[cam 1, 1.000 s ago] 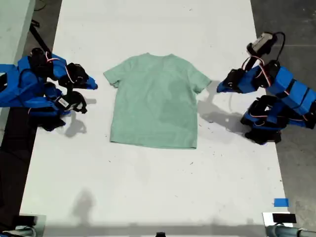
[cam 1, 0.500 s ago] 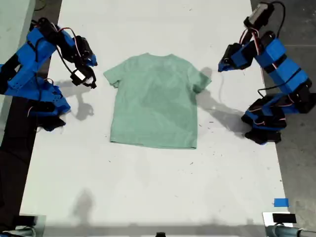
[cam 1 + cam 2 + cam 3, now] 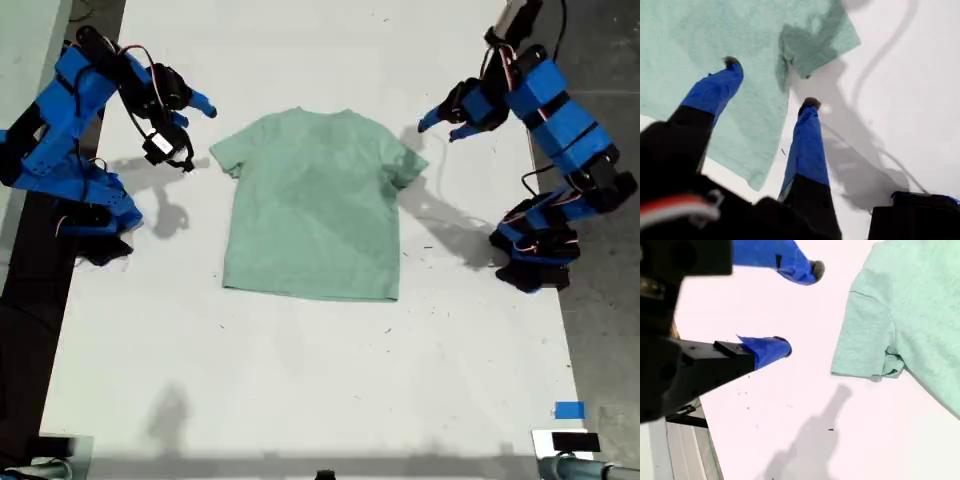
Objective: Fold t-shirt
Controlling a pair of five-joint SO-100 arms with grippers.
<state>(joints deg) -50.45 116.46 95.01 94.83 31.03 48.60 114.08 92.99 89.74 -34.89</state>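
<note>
While the t-shirt (image 3: 315, 205) is lying flat and face-up mid-table (image 3: 300, 380), collar pointing to the exterior view's top edge, both arms are hanging above it with nothing gripped. My first gripper (image 3: 771, 82) is sitting at the exterior view's right (image 3: 440, 122), fingers (image 3: 807, 145) spread wide; one fingertip is hovering over the shirt body, the other over bare table just beside the sleeve (image 3: 820, 42), so the sleeve seam is falling between the two fingers. No cloth contact visible in the first wrist view. My second gripper (image 3: 800, 307) is sitting at the exterior view's left (image 3: 195, 130), fingers (image 3: 765, 350) also spread apart, both tips over bare white table, with the other sleeve (image 3: 865, 342) near them but clearly apart. That sleeve's hem is curling slightly at its corner. Shirt hem is lying straight toward the exterior view's bottom. A blue tape patch (image 3: 569, 410) is sitting on the table well apart from both sets of fingers, at the exterior view's lower right.
</note>
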